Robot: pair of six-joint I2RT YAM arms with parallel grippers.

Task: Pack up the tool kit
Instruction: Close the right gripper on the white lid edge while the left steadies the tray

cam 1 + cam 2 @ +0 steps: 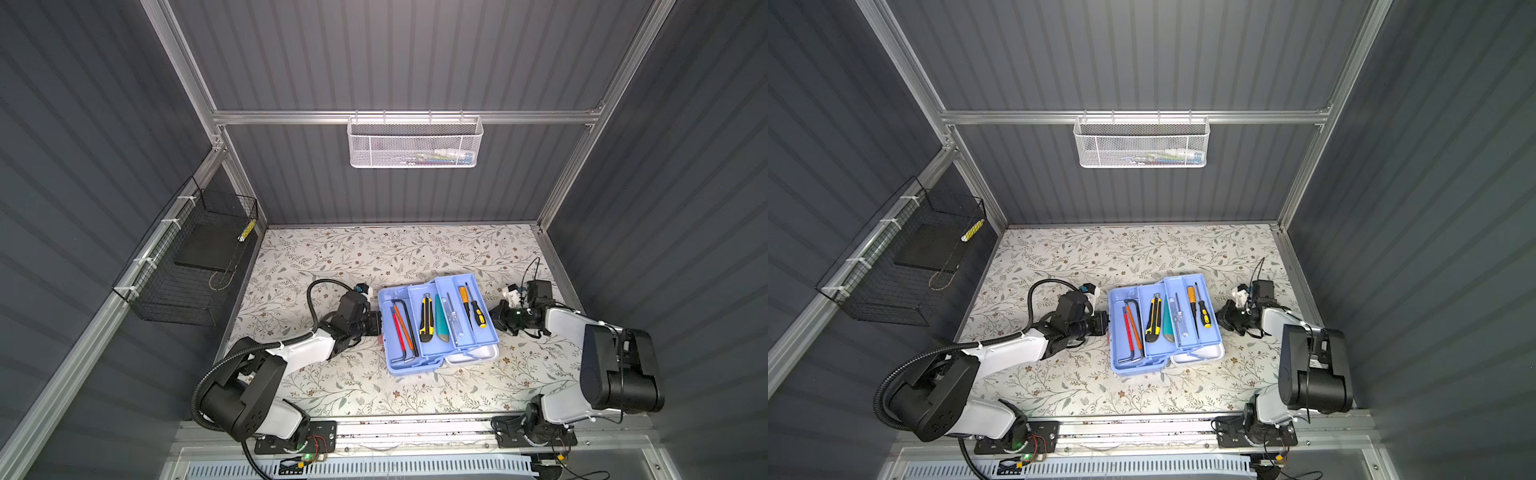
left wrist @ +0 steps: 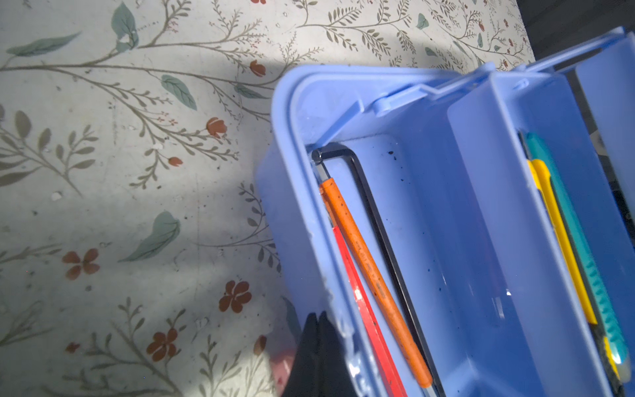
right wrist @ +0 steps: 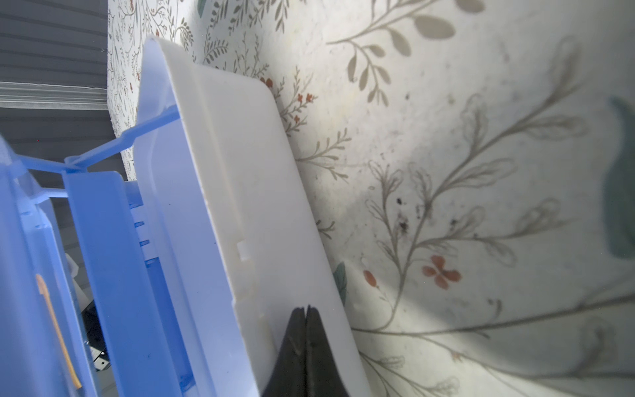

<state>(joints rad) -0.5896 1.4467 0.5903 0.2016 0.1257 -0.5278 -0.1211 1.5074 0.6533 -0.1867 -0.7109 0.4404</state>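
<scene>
Tool kit (image 1: 415, 368) lies open in the middle of the bench (image 1: 332, 257), between my two arms. Its long axis runs from my side toward the back wall, a little skewed.

My left fingers (image 2: 305, 364) are pressed together with nothing between them. They sit at the outside of the blue base (image 2: 292, 213), on its left long wall; I cannot tell whether they quite touch it. My right fingers (image 3: 321, 361) are together too, their tip at the outer edge of the white lid (image 3: 240, 172). That lid juts out low on the right, under the stepped trays (image 1: 484, 337).

So the lid lies just inward of my right fingers, and the rest of the case lies beyond it toward my left arm. I judge the coming move is to swing that lid up and over to the left, folding the trays in. My right arm is the one placed for that, and my left can brace the base against sliding.

The case is light blue plastic, fanned out in tiers:
- The hex keys (image 1: 402, 328) lie in the base.
- A yellow-and-black utility knife (image 1: 425, 318) and a teal knife (image 1: 441, 318) are in the middle tray.
- The screwdrivers (image 1: 478, 313) are in the highest tray.

All of them lie along the long axis.
</scene>
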